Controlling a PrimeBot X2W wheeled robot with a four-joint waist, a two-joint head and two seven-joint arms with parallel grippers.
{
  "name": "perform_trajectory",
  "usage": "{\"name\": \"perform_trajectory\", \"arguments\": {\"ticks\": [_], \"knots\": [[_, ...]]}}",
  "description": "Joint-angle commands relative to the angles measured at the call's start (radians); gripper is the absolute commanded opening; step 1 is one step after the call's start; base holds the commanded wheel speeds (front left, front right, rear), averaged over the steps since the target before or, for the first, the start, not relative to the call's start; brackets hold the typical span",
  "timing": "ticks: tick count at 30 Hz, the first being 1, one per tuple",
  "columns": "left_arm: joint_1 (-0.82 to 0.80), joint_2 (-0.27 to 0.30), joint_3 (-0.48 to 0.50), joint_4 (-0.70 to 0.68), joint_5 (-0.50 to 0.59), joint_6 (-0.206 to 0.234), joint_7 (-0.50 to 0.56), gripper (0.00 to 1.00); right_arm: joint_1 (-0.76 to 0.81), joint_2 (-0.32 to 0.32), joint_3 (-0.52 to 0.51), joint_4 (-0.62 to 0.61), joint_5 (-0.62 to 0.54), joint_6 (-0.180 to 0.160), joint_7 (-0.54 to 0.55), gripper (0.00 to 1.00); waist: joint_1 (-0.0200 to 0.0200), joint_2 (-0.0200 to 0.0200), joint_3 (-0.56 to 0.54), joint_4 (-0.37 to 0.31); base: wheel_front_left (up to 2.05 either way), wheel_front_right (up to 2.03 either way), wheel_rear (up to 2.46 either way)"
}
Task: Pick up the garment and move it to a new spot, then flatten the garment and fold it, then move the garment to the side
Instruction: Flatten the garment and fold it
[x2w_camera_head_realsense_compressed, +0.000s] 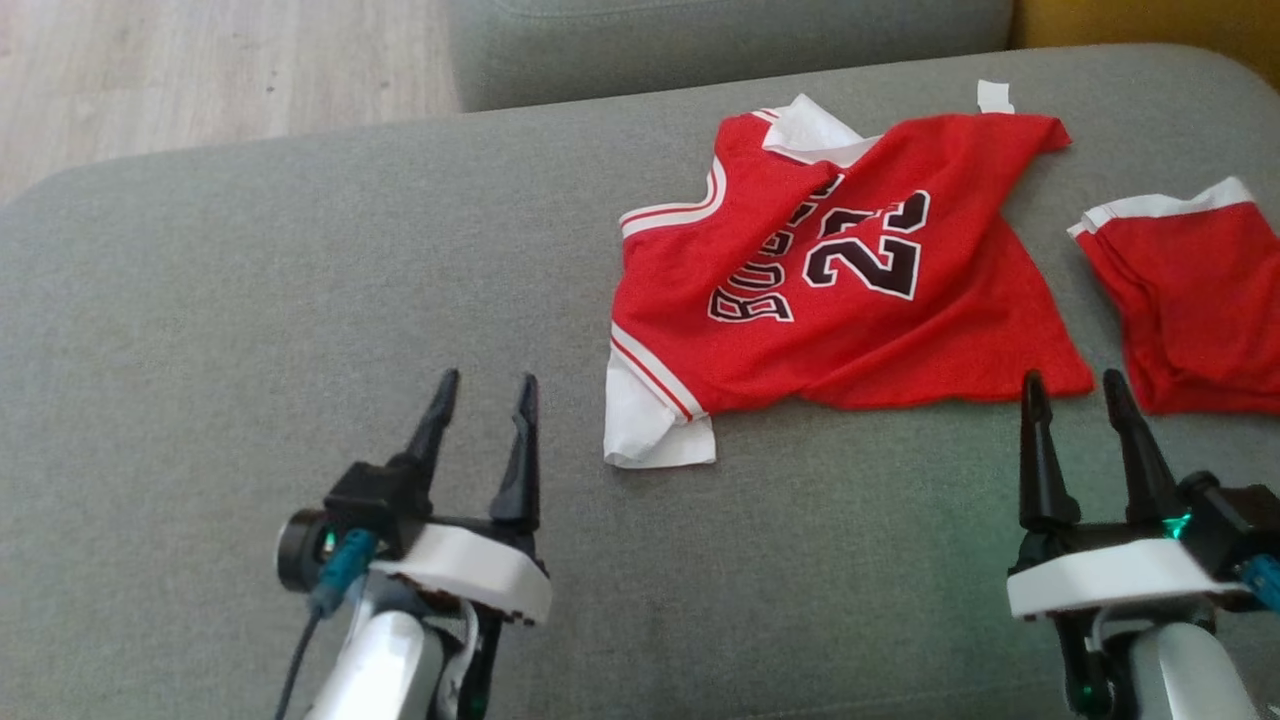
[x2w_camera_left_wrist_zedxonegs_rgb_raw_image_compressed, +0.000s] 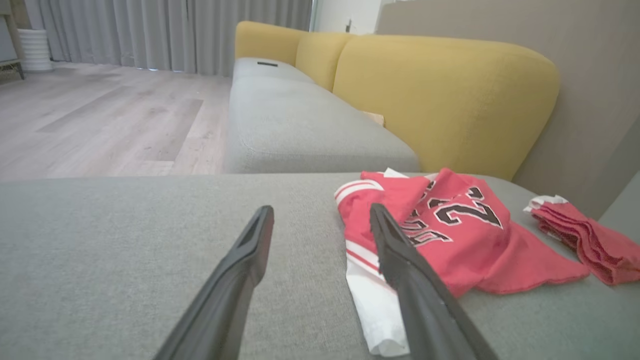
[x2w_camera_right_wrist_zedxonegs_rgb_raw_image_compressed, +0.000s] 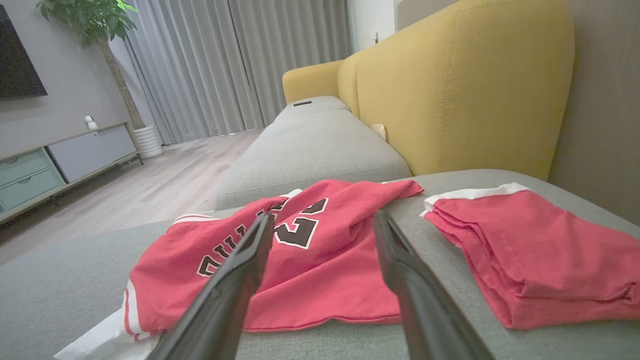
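- Both grippers sit nearest, low in the head view. The left gripper (x2w_camera_head_realsense_compressed: 488, 382) hovers over bare grey cushion, its two dark fingers spread wide with nothing between them.
- Over on the other side, the right gripper (x2w_camera_head_realsense_compressed: 1072, 380) also has its fingers spread and empty. Its tips are just at the near hem of the jersey (x2w_camera_head_realsense_compressed: 840, 290), but whether they touch the cloth I cannot tell.
- That red jersey, with its black-and-white number, lies rumpled on the sofa seat (x2w_camera_head_realsense_compressed: 250, 300), right of the middle. It is ahead and to the right of the left gripper.
- One side of it is flopped over on a slant across the lettering. White fabric pokes out at the near-left corner and at the far edge.
- A second red cloth (x2w_camera_head_realsense_compressed: 1190, 300) with white trim lies to the right of the jersey, a strip of cushion between them. From the right wrist it looks stacked in neat layers, so I take it as not part of this job.
- Judging by this, the task is at its very start: the jersey is not gripped, lifted or smoothed.
- Everything is left to do: pick it up, move it, flatten it, fold it and set it aside.
- The wide bare stretch of seat on the left looks like a fair new spot.
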Motion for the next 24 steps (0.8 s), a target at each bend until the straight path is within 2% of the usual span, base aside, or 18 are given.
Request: {"name": "perform_trajectory", "arguments": {"ticks": [1,9,14,24], "knots": [[-0.050,0.002,0.017,-0.012,-0.010,-0.009,-0.005,1.00,-0.046,-0.004,0.019,-0.039,-0.003,0.007,-0.006,1.00,0.0000,0.0000,0.005,-0.007,0.00,0.00,0.00],[-0.103,0.002,-0.055,0.146,-0.020,-0.036,-0.005,1.00,-0.048,-0.004,0.030,-0.040,0.002,0.007,-0.002,1.00,0.0000,0.0000,0.027,-0.048,0.00,0.00,0.00],[-0.157,0.002,-0.144,0.272,-0.039,-0.063,0.002,1.00,-0.054,-0.004,0.035,-0.037,0.005,0.007,-0.004,1.00,0.0000,0.0000,0.042,-0.073,0.00,0.00,0.00],[-0.233,0.002,-0.221,0.403,-0.032,-0.018,0.002,1.00,-0.063,-0.004,0.033,-0.032,0.007,0.007,-0.006,1.00,0.0000,0.0000,0.061,-0.097,0.00,0.00,0.00]]}}
